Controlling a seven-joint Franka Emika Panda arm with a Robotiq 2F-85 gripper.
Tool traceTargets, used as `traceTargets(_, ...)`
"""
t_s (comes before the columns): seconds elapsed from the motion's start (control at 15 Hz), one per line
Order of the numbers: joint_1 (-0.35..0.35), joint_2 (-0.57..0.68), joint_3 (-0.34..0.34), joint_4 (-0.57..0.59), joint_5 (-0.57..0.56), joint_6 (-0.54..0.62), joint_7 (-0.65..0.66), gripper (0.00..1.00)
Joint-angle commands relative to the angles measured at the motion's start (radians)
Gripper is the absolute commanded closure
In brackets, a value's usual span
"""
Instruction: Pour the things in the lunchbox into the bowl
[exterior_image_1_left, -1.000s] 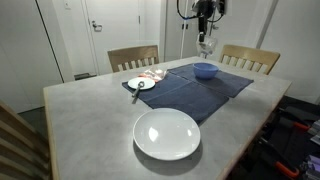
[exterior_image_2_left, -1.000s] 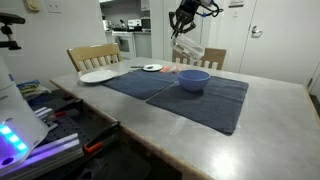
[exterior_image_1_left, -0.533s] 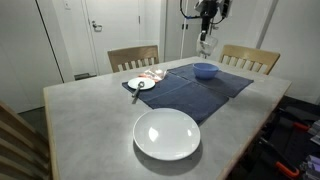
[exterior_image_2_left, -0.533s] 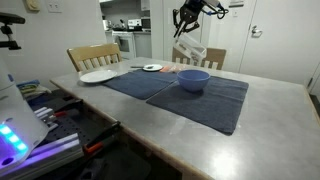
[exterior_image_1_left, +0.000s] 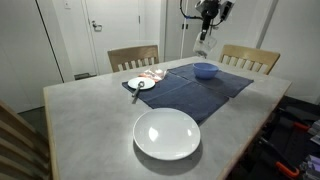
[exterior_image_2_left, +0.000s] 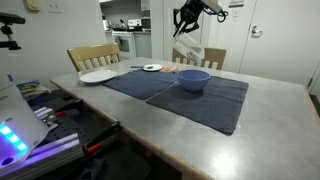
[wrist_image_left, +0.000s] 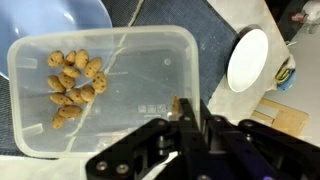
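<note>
My gripper (wrist_image_left: 189, 118) is shut on the rim of the clear lunchbox (wrist_image_left: 130, 70) and holds it high above the table. The lunchbox holds several small brown pieces (wrist_image_left: 72, 80) clustered at one end. In both exterior views the gripper (exterior_image_1_left: 206, 22) (exterior_image_2_left: 184, 22) hangs with the lunchbox (exterior_image_1_left: 205, 44) (exterior_image_2_left: 190, 50) tilted below it, above the blue bowl (exterior_image_1_left: 205, 70) (exterior_image_2_left: 194, 80). The bowl stands on a dark blue cloth (exterior_image_1_left: 195, 90) (exterior_image_2_left: 215, 100). In the wrist view the bowl (wrist_image_left: 55, 15) shows at the top left, past the lunchbox's edge.
A large white dish (exterior_image_1_left: 167, 133) (exterior_image_2_left: 98, 76) lies on the grey table (exterior_image_1_left: 90, 125). A small white plate (exterior_image_1_left: 140, 84) (exterior_image_2_left: 152, 68) (wrist_image_left: 248, 58) sits at the cloth's edge. Wooden chairs (exterior_image_1_left: 133, 57) (exterior_image_2_left: 92, 55) stand along the table's far side.
The gripper with the lunchbox has turned slightly above the bowl. Nothing else has moved.
</note>
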Motion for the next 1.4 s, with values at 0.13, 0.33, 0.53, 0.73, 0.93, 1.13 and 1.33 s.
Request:
traceTargets(0.13, -0.048, -0.007, -0.013, -0.027, 0.093, -0.053, -0.111, 0.98)
traceTargets(0.33, -0.064, -0.023, -0.022, -0.058, 0.126, -0.074, -0.15, 0.98)
traceTargets(0.53, -0.071, -0.012, -0.031, -0.054, 0.152, -0.102, -0.173, 0.98)
traceTargets(0.73, -0.075, -0.005, -0.04, -0.051, 0.171, -0.123, -0.18, 0.98)
traceTargets(0.93, -0.08, -0.001, -0.046, -0.05, 0.186, -0.149, -0.183, 0.98)
traceTargets(1.13, -0.084, 0.001, -0.056, -0.051, 0.196, -0.167, -0.19, 0.98)
traceTargets(1.33, -0.094, 0.009, -0.065, -0.047, 0.207, -0.19, -0.215, 0.98)
